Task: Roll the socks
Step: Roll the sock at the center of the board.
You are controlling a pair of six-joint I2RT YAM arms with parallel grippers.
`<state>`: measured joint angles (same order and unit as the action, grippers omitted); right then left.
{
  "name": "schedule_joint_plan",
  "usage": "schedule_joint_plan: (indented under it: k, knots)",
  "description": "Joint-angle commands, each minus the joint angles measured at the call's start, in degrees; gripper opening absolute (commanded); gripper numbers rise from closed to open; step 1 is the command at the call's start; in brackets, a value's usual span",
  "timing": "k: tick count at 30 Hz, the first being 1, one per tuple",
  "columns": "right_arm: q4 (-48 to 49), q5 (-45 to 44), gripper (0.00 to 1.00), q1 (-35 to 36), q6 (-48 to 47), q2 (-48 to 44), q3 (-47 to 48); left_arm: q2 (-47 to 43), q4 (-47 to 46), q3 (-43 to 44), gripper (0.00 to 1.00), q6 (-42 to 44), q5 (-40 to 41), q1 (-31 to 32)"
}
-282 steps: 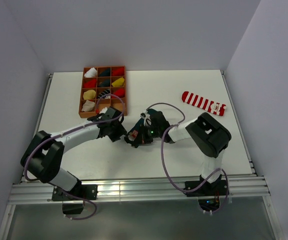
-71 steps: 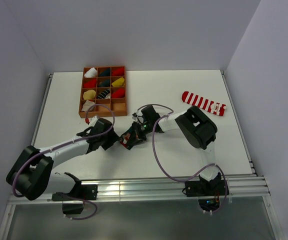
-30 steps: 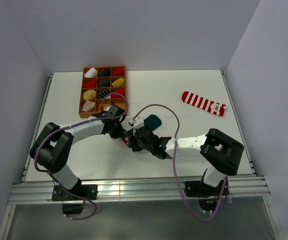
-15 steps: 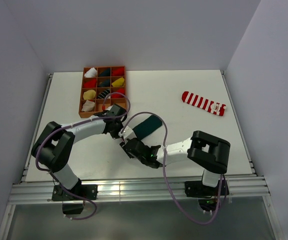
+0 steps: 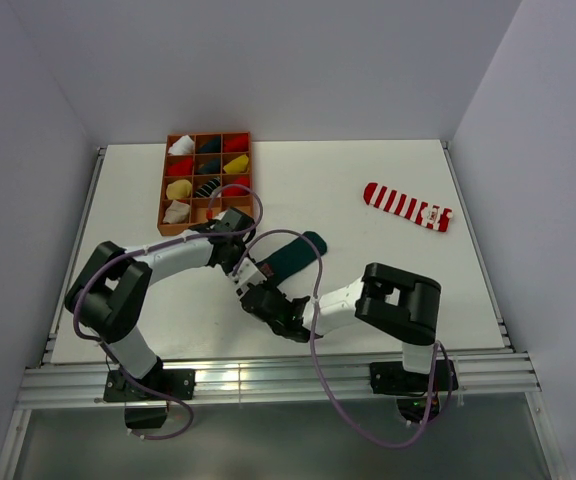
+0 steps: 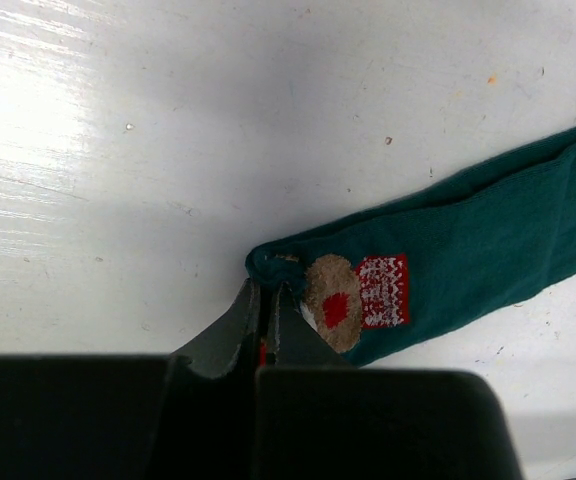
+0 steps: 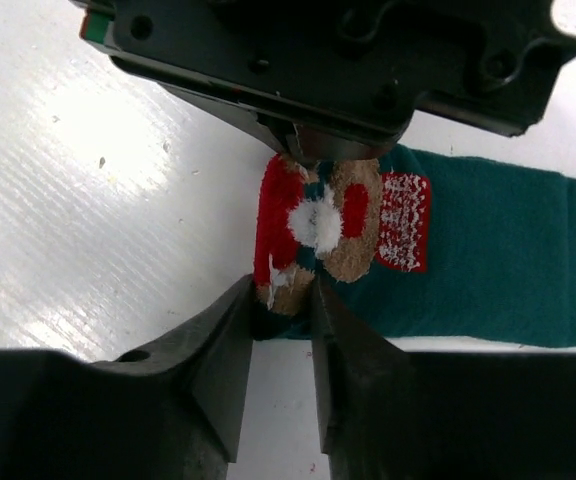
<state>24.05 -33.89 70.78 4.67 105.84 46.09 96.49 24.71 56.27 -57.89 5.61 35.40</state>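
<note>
Green sock lies flat and stretched out on the table, front of centre, slanting up and right from where both grippers meet. Left gripper clenched on the sock's near end, just beside the figure patch. Right gripper is closing on that same end from the opposite side, close against the left one. Striped sock flat, well apart to the far right. Tray of rolled bundles at back left
</note>
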Motion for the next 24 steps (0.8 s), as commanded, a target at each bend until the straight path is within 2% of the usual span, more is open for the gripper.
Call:
schedule_joint_plan:
  k: [1, 3, 4, 7, 9, 11, 12, 16, 18, 24]
  knots:
    - [3.28, -4.52, 0.33, 0.76, -0.98, 0.94, 2.08, 1.86, 1.66, 0.51, 0.01, 0.93, -0.60, 0.64]
    - [3.37, -4.26, 0.22, 0.76, -0.28, 0.94, 1.73, 1.60, 1.66, 0.25, 0.01, 0.85, -0.42, 0.64]
    - [2.93, -4.17, 0.12, 0.76, 0.16, 0.86, 1.64, 1.42, 1.57, 0.16, 0.01, 0.76, -0.33, 0.64]
    - [0.92, -3.03, 0.00, 0.58, 2.18, 0.07, 1.11, 0.11, 1.31, -0.55, 0.02, 0.06, 0.19, 0.64]
    - [-0.14, 0.65, 0.00, -0.12, 4.54, -1.77, 0.15, -1.65, 0.61, -1.16, 0.06, -0.90, 0.54, 0.55]
    - [-1.64, 5.99, 0.00, -1.95, 7.53, -3.96, -1.25, -3.49, -0.18, -1.77, 0.19, -2.05, 1.33, 0.46]
    - [-2.08, 7.85, 0.00, -2.84, 8.59, -4.67, -1.70, -4.20, -0.54, -2.13, 0.19, -2.49, 1.69, 0.38]
    - [-2.62, 20.85, 0.00, -8.89, 13.26, -7.05, -3.89, -7.01, -2.56, -3.80, 0.36, -4.95, 2.30, 0.02]
    - [-1.65, 28.74, 0.00, -13.10, 15.62, -8.10, -5.74, -8.85, -4.13, -5.46, 0.39, -6.70, 2.57, -0.50]
    - [3.88, 43.89, 0.00, -21.55, 22.03, -6.62, -9.25, -16.15, -10.72, -12.48, 0.49, -12.15, 2.74, -1.56]
